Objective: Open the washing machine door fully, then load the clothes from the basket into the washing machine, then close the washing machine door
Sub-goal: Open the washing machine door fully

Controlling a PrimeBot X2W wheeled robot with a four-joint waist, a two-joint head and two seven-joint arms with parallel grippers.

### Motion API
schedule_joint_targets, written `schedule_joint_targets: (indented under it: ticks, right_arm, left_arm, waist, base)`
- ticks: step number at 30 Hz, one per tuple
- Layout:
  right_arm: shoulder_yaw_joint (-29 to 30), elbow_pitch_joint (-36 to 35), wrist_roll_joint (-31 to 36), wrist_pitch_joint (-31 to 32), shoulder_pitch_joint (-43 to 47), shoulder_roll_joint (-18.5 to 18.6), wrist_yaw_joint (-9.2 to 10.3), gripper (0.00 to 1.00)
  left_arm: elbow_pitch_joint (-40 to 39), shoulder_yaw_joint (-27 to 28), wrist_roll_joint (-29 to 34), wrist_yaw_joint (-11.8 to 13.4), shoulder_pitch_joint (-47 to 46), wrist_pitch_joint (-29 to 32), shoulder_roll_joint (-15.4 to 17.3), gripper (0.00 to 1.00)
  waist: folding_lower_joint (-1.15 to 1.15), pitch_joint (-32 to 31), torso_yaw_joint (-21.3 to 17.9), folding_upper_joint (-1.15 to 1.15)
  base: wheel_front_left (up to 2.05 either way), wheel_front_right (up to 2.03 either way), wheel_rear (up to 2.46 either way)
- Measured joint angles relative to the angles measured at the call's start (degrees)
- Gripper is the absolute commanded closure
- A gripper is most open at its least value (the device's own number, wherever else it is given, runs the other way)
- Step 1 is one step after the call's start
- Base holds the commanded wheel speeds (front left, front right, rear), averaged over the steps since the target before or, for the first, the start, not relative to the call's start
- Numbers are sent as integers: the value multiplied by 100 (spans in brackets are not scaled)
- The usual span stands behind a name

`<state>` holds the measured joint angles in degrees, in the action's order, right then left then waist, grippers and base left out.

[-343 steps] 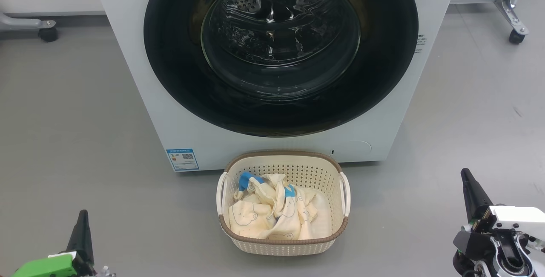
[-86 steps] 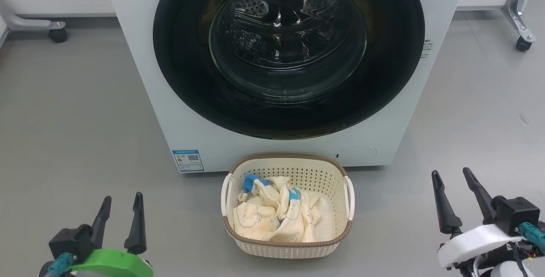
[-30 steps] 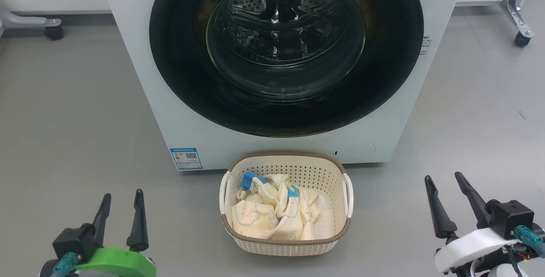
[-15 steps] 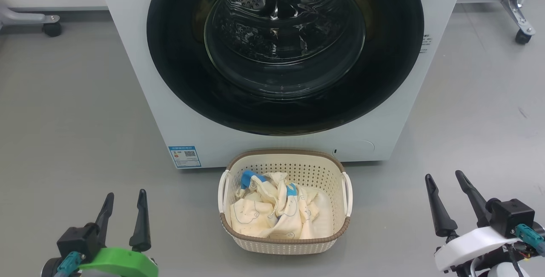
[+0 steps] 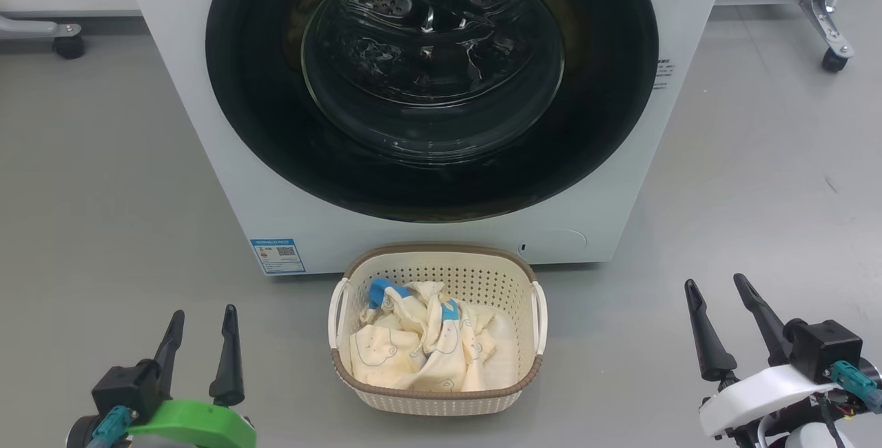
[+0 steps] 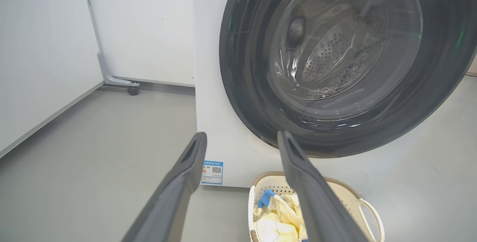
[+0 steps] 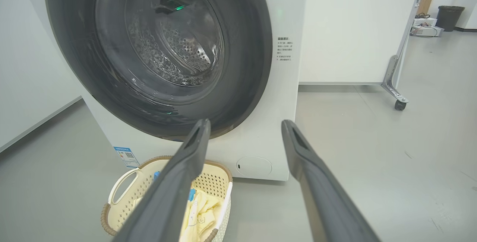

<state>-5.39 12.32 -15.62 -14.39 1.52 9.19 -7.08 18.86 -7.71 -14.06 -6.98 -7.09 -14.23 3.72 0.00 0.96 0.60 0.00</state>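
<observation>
White washing machine (image 5: 606, 220) at 12 o'clock, black-rimmed round glass door (image 5: 427, 83) shut. Cream blue-trimmed clothes (image 5: 420, 348) in cream perforated basket (image 5: 434, 393), 6; blue QR label (image 5: 278, 256) at its 10, unreadable. Spread, empty: left gripper (image 5: 204, 311) 8, right gripper (image 5: 714, 281) 4.

The washing machine (image 5: 310, 224) is white, with a small blue label (image 5: 278, 256) (printed with tiny black codes). Its door (image 5: 255, 110) has a glossy black rim around clear glass, showing a steel drum (image 5: 386, 3) dotted with holes. The basket (image 5: 434, 400) is cream, perforated in rows, with a brown woven-look rim. The clothes (image 5: 406, 358) are cream with faint outlines and bright blue trim. The floor (image 5: 103, 193) is plain grey.
</observation>
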Motion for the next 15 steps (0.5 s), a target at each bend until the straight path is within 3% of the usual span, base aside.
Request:
schedule_joint_targets:
  ticks: [15]
  right_arm:
    - [2, 5, 0, 0, -6, 3, 0, 0]
  left_arm:
    - [-58, -58, -68, 0, -2, 0, -22, 0]
  waist:
    - [0, 19, -18, 0]
  base:
    - [75, 74, -149]
